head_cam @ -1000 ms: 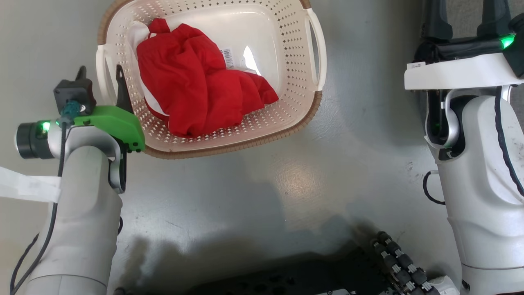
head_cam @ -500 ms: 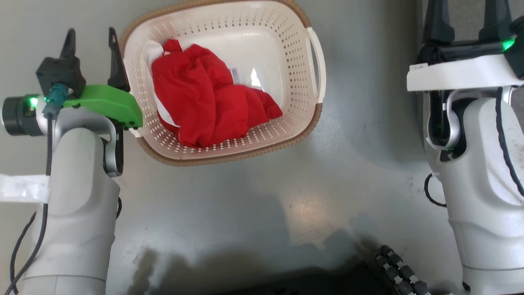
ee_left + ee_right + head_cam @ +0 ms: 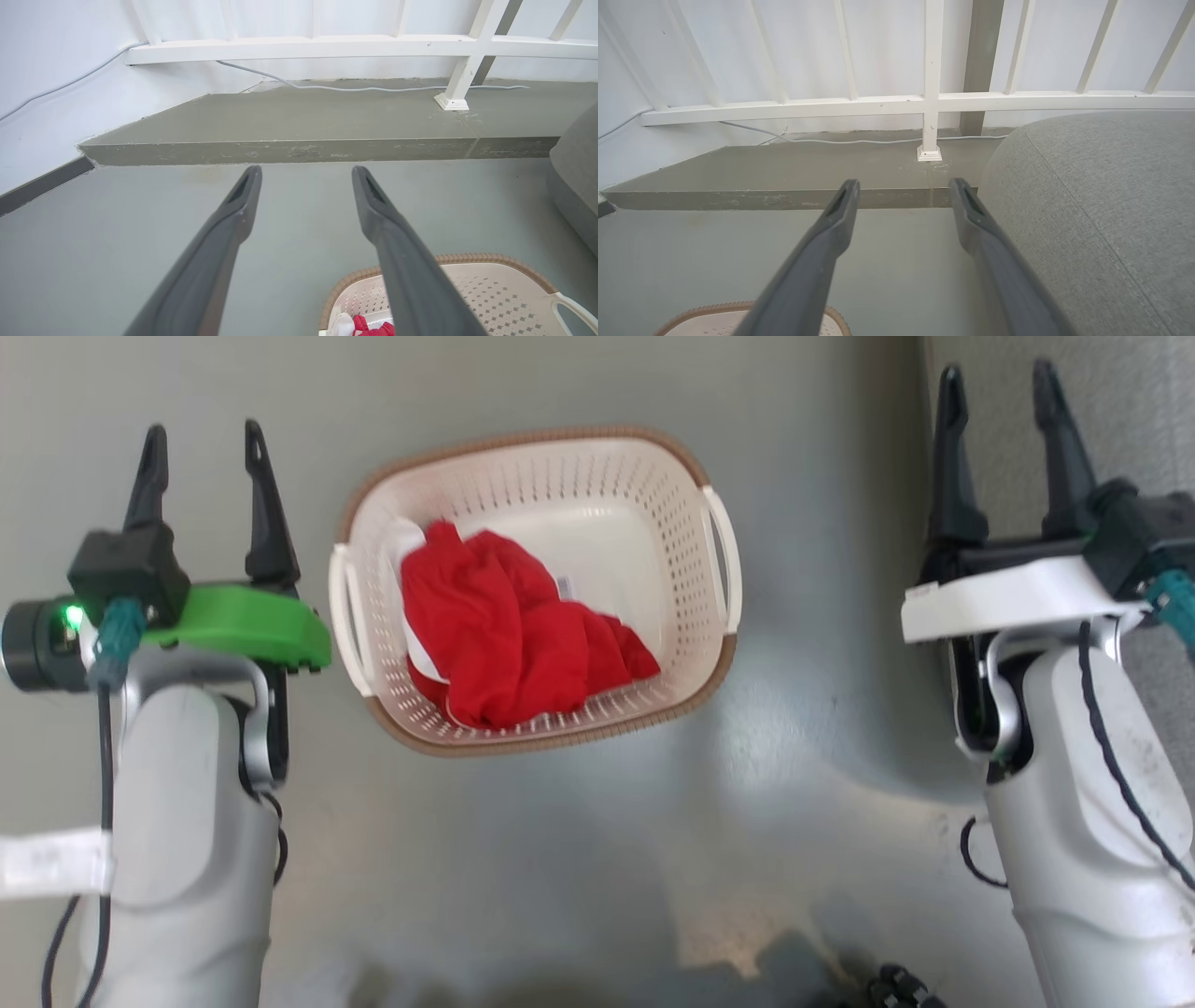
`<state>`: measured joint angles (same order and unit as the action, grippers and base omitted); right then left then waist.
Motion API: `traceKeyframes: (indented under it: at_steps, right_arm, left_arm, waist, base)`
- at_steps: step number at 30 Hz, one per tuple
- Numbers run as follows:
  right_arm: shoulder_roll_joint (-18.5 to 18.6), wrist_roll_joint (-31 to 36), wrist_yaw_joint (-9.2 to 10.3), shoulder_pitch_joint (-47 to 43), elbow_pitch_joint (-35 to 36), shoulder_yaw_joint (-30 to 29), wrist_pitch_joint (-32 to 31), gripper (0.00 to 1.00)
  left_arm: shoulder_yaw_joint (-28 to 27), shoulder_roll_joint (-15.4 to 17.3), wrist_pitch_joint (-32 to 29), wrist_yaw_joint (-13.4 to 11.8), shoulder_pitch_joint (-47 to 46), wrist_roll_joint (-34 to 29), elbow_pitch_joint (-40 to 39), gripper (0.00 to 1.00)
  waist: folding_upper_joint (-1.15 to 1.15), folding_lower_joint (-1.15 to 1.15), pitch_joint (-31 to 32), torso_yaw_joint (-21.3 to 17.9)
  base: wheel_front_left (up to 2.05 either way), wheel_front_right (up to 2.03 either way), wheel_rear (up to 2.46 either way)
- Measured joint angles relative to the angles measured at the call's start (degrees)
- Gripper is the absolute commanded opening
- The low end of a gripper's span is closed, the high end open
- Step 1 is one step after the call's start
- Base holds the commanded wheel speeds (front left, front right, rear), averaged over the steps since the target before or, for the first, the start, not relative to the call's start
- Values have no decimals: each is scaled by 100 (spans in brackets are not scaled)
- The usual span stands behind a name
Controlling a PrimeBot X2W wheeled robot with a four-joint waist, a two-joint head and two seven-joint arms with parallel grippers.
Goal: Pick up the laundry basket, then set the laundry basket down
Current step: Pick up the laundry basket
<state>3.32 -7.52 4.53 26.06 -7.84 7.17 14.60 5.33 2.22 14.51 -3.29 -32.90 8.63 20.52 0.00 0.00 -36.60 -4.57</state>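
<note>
We find the laundry basket (image 3: 560,485) standing on the grey floor (image 3: 597,859), between the two grippers and touching neither. The left gripper (image 3: 203,429) is released, fingers spread and nothing held. The basket's nearer white handle (image 3: 344,616) sits just beside it, on its inner side. The right gripper (image 3: 997,373) is likewise released and empty, well apart from the far handle (image 3: 726,560) and close to a grey upholstered seat (image 3: 1101,210) on its outer side.

One handle faces each arm, an arrangement that in our judgement suits a lift from either side. A red garment (image 3: 504,635) lies crumpled inside, heaped toward the left gripper's end. We expect the load to weigh that way and tip the basket under a one-handled grasp.

We cannot tell whether the basket awaits pick-up or has been set down. No contact is present.
</note>
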Motion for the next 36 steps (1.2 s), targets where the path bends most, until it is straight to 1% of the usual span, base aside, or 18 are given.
traceKeyframes:
  at_steps: [3,11,28,36]
  right_arm:
    - [-1,-1,-47,-162,-15,15,0,100]
    - [-7,-22,-49,-583,-41,34,0,100]
    - [-29,-312,-66,-1673,-372,249,0,100]
    - [-52,-366,-65,-2143,-500,355,-1,100]
  left_arm:
    - [-26,-9,0,0,246,0,-225,100]
    - [-54,-12,0,0,973,-1,-603,100]
    - [-85,-11,0,-2,2554,0,-720,100]
    - [-157,-9,-1,-59,3134,25,-775,100]
  waist:
    - [0,0,235,40]
    - [0,0,879,140]
    - [0,0,2275,307]
    - [0,0,2852,334]
  base:
    - [0,0,0]
    - [0,0,0]
    - [0,0,0]
    - [0,0,0]
